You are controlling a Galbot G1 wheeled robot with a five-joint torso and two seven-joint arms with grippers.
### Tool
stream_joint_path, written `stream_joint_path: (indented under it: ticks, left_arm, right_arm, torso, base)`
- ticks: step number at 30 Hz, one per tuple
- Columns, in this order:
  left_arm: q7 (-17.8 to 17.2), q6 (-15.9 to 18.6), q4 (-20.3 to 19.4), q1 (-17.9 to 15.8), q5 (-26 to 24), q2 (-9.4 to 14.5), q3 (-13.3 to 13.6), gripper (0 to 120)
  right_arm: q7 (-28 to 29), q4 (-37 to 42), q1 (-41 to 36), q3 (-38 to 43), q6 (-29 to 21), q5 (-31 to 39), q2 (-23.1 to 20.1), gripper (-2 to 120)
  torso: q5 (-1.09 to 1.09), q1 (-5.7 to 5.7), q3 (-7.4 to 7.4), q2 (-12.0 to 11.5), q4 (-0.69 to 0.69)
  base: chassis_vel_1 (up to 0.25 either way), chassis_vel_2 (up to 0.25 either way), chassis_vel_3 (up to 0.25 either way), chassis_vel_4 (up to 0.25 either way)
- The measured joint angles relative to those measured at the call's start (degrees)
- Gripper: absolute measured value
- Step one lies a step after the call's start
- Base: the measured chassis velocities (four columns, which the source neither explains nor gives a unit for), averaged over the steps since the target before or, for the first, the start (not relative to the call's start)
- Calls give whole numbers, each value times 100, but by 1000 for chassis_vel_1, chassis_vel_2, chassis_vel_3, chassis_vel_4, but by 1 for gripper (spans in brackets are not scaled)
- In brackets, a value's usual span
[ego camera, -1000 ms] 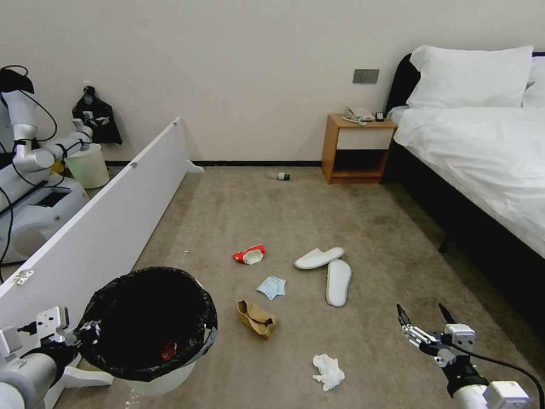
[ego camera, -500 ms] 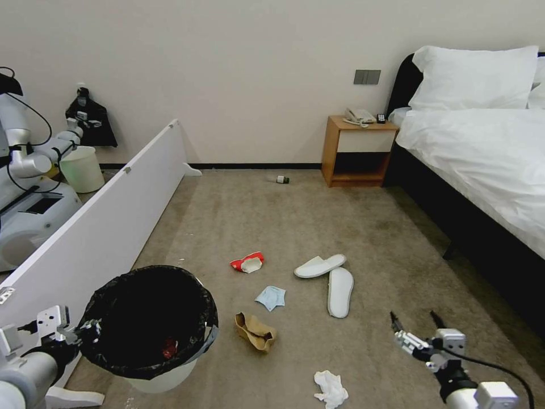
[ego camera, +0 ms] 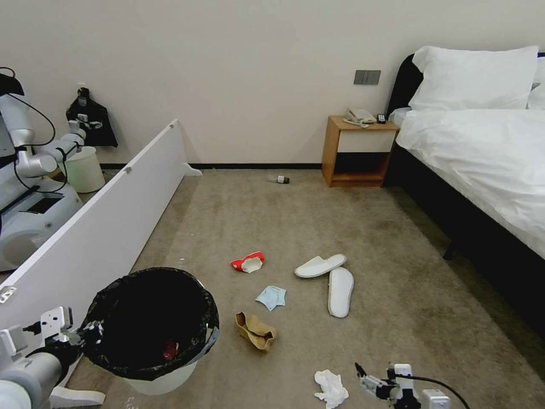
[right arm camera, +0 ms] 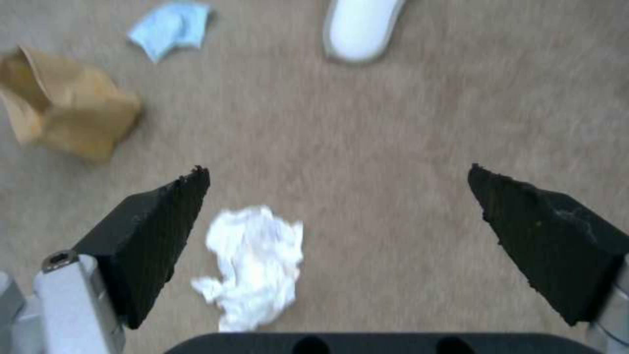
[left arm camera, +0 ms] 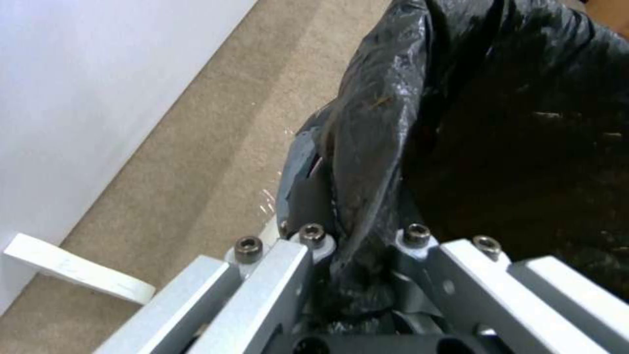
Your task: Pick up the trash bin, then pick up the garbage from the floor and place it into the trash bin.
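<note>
The trash bin [ego camera: 196, 363], white with a black bag over its rim, hangs at lower left. My left gripper [ego camera: 86, 335] is shut on its near rim, and the left wrist view shows its fingers [left arm camera: 308, 255] clamping the bag fold [left arm camera: 367, 162]. A red item [ego camera: 170, 350] lies inside the bin. My right gripper [ego camera: 376, 376] is low and open just right of the crumpled tissue [ego camera: 330, 389]. In the right wrist view the gripper [right arm camera: 337, 174] has the tissue [right arm camera: 252, 265] between its pads, nearer the left one. Cardboard scrap [ego camera: 256, 330], face mask [ego camera: 271, 296], red-and-white packet [ego camera: 248, 262], two slippers [ego camera: 319, 265] [ego camera: 339, 291] and a small bottle [ego camera: 282, 179] lie on the carpet.
A long white panel [ego camera: 108, 227] runs along the left, with its foot [left arm camera: 72, 270] near the bin. Behind it stand another robot [ego camera: 28, 187] and a pale bucket [ego camera: 85, 169]. A bed [ego camera: 482, 165] fills the right side, with a wooden nightstand [ego camera: 356, 149] at the wall.
My right gripper has dropped lower and moved left, closer to the tissue. The head camera shifted slightly after the earliest frame. The left gripper still holds the bin.
</note>
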Motion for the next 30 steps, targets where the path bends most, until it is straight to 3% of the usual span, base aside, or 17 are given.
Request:
stream_joint_path:
  ticks: [8,30]
  left_arm:
    - [-31,0,-38,-21,19,8,14,5]
    - [-86,0,-126,0,30,-25,16,5]
  right_arm:
    - [105,-546,394,-451,-535,2,-81,100]
    - [489,-1788,1253,-1316,-851,-40,374,100]
  torso:
    - [0,0,0,0,-1]
    - [-1,0,0,0,-1]
  base:
    - [0,0,0,0]
    - [0,0,0,0]
